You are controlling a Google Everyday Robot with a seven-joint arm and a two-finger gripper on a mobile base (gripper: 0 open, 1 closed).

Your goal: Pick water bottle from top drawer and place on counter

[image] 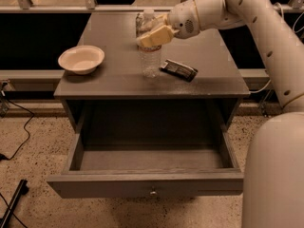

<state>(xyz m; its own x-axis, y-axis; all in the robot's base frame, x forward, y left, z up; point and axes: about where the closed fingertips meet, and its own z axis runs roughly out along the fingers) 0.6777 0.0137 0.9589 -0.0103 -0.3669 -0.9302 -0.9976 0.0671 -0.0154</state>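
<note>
Upright on the counter (213,56) stands the water bottle (150,58), clear and ribbed, its white cap toward the back edge and its base resting on the grey top just left of the middle. The gripper (151,34) pinches the bottle at its shoulder: one pale yellowish finger (156,35) lies across the near side of the bottle, while the other is hidden behind it. The white arm (266,27) reaches in from the right, its rounded wrist just beside the bottle's top.

Just right of the bottle's base lies a flat dark packet (178,70), close to the bottle; whether they touch I cannot tell. Well to the left, near the counter's left edge, sits a shallow pale bowl (81,59).

Below the counter the top drawer (118,186) is pulled far out, its grey floor open to view and a small round knob (153,192) at the centre of its front. The cabinet stands on a speckled floor (38,175), with a dark cable (23,132) trailing at the left. The robot's white body (275,175) fills the lower right corner.
</note>
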